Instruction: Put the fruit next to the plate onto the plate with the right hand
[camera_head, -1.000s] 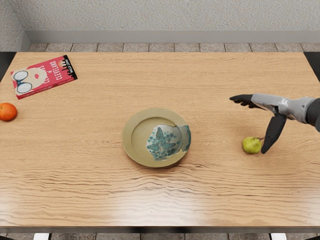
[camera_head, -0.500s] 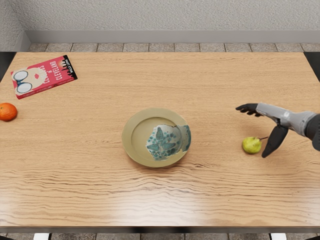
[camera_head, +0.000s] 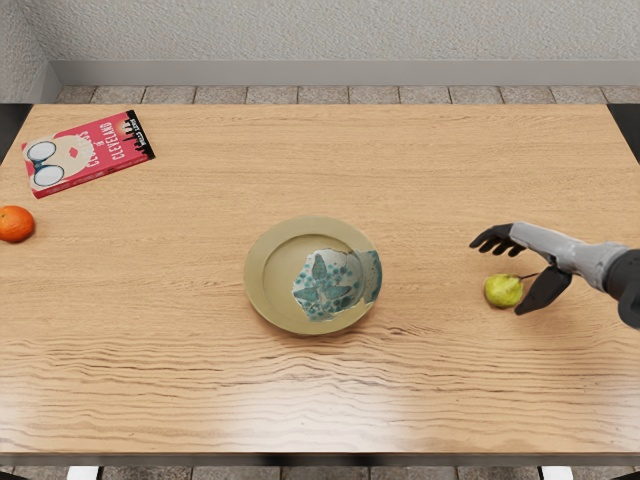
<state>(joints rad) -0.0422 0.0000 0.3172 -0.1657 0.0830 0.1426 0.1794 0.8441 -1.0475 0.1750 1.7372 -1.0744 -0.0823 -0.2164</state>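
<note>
The right hand (camera_head: 535, 245), fingers spread and empty, hovers over the green pear (camera_head: 503, 290) on the counter (camera_head: 420, 170), well right of the plate (camera_head: 262, 262), pear between fingers and thumb, stem toward the thumb

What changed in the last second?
The right hand came down toward the table, and its open fingers now sit behind and beside the pear without gripping it. The pear, plate, book and orange stayed put.
</note>
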